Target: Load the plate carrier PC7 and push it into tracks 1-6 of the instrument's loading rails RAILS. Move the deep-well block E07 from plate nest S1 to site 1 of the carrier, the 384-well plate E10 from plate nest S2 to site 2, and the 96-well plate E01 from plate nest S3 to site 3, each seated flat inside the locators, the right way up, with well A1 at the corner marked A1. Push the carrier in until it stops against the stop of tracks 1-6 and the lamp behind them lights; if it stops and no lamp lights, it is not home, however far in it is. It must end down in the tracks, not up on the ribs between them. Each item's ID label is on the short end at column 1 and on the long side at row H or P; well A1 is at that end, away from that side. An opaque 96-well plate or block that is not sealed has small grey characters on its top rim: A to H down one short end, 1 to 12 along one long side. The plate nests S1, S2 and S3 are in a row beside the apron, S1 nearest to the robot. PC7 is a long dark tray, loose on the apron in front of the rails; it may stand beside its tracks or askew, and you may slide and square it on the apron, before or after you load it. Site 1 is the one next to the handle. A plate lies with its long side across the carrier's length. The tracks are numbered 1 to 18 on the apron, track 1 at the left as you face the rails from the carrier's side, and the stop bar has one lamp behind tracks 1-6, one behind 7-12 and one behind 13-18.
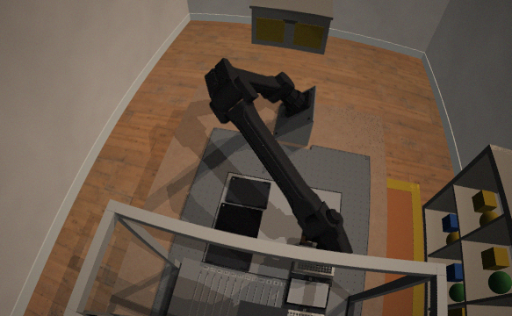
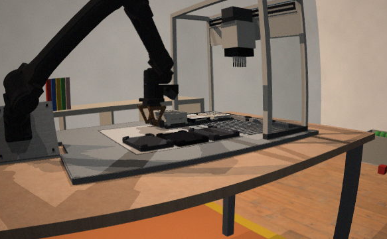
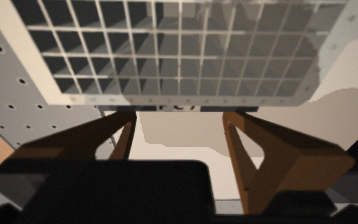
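hand hangs just short of the deep-well block e07, its two brown fingers spread wide with nothing between them. in the wrist view the fingertips point at the block's near edge, and a strip of pale apron shows in the gap between them. the block sits in the carrier site nearest the robot, grid of square wells facing up; in the exterior view it shows as the pale box just behind the fingers.

plate carrier pc7 is on its way into the rails, right at the fingertips, its three sites loaded. so all three plates have been moved already, by the look of things.

risks from here, as i judge them:
- the fingers look set narrower than the edge they face, so coming straight down could land a tip on the rim and tilt or shove the block in its carrier site.
- a grasp taken low at one end only, rather than across the middle, could let the heavy block sag or swing if lifted again.
- the dark marks under the block's near edge are too blurred to read, so i cannot tell from them where a1 lies; it could be sitting turned round at site 1.
- the arm reaches across the carrier, and a low swing could knock it askew on the counter.
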Controlling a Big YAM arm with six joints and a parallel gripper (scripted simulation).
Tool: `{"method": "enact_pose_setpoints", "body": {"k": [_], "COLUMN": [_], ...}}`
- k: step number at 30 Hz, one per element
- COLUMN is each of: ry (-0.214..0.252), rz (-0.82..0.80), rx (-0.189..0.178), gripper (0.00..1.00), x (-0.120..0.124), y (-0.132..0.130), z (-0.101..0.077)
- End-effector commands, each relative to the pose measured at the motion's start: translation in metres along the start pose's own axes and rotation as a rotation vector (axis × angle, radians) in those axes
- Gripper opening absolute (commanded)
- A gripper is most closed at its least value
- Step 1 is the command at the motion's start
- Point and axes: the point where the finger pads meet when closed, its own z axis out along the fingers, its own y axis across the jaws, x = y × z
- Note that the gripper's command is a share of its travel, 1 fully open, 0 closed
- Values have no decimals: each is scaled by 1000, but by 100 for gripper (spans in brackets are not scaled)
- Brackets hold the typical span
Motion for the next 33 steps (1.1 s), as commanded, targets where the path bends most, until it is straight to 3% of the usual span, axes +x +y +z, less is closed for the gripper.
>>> {"method": "enact_pose_setpoints", "body": {"k": [1, 8, 9, 11, 33], "ry": [-69, -64, -81, -59, -63], "rz": [44, 38, 46, 30, 33], "rx": [-26, -23, -30, -20, -23], "gripper": [80, 80, 80, 80, 80], "x": [-45, -49, -54, -50, -72], "y": [-5, -6, -7, -4, -6], "z": [-19, -18, -27, -18, -17]}}
